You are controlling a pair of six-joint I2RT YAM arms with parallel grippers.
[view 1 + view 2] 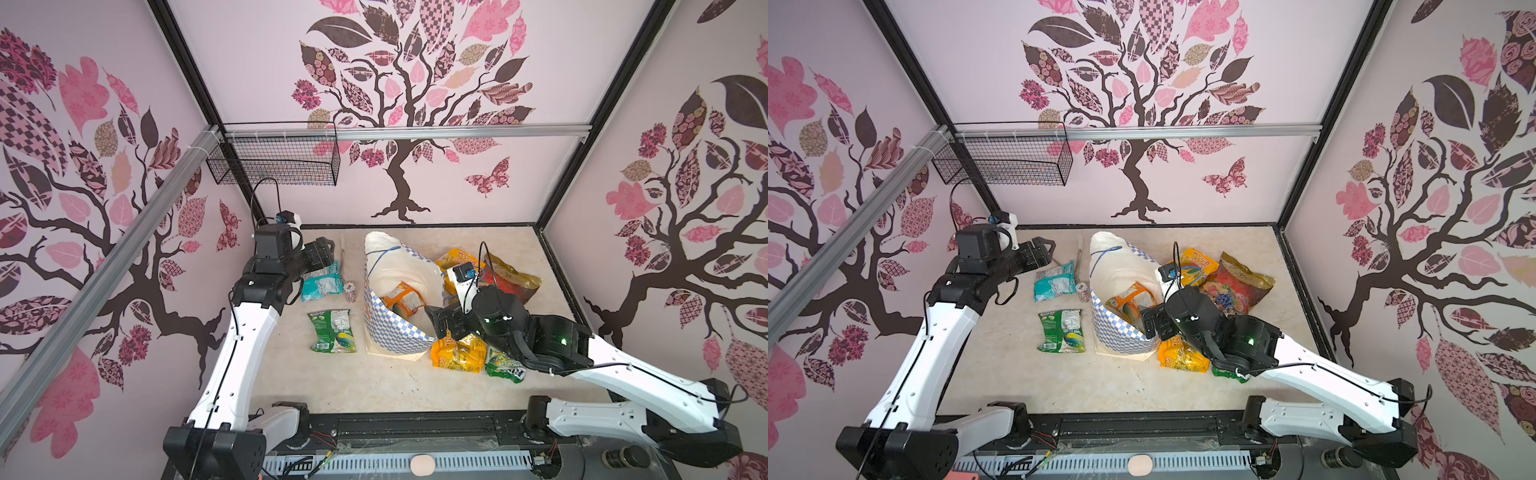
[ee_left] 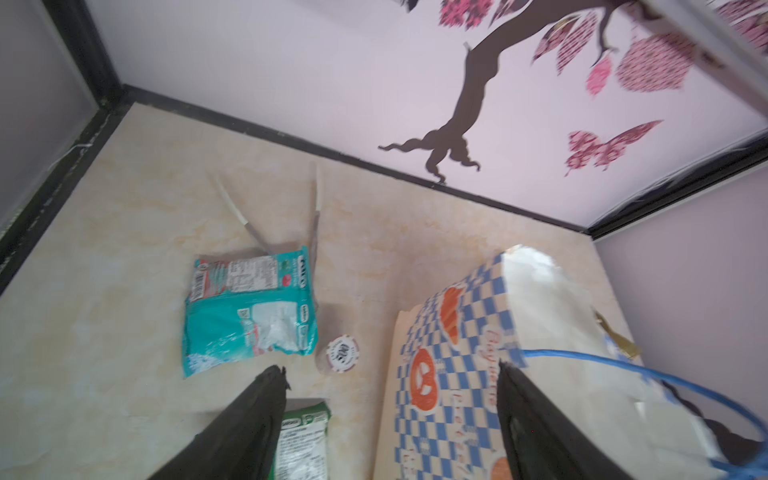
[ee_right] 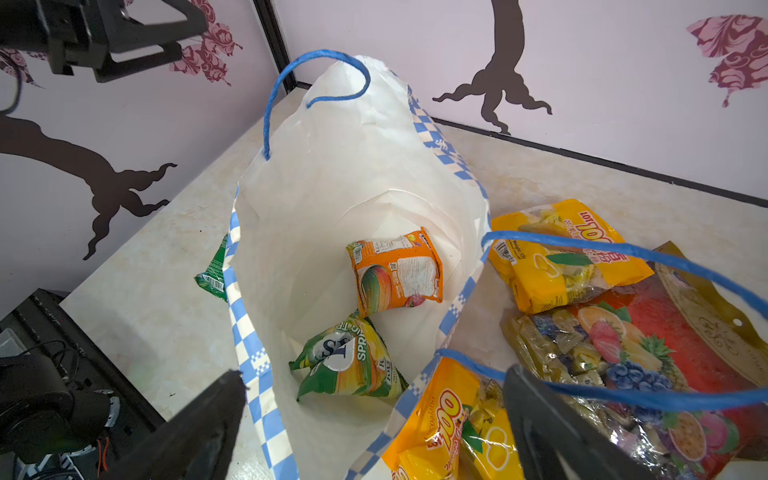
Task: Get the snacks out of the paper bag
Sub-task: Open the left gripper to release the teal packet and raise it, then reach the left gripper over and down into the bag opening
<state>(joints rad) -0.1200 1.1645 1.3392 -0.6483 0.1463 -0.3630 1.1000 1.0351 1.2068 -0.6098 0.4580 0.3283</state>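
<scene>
Eight snack packets (image 1: pixel 1061 330) are counted in all. Six lie on the tabletop (image 1: pixel 353 386): one teal packet (image 1: pixel 322 286), two green packets (image 1: pixel 332 330) (image 1: pixel 505 368), two yellow packets (image 3: pixel 557 253) (image 1: pixel 457 353) and one gold-red packet (image 1: pixel 513 278). Two are inside the single paper bag (image 1: pixel 395 328): one orange packet (image 3: pixel 395 272) and one green-yellow packet (image 3: pixel 349 365). Also there is one pair of tongs (image 2: pixel 237 210), one small patterned cup (image 2: pixel 341 353) and one wire basket (image 1: pixel 282 160).

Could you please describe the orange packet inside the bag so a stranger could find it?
Find the blue checked paper bag. Two packets lie inside. The orange packet is flat and rectangular; the green packet beside it is crumpled.
</scene>
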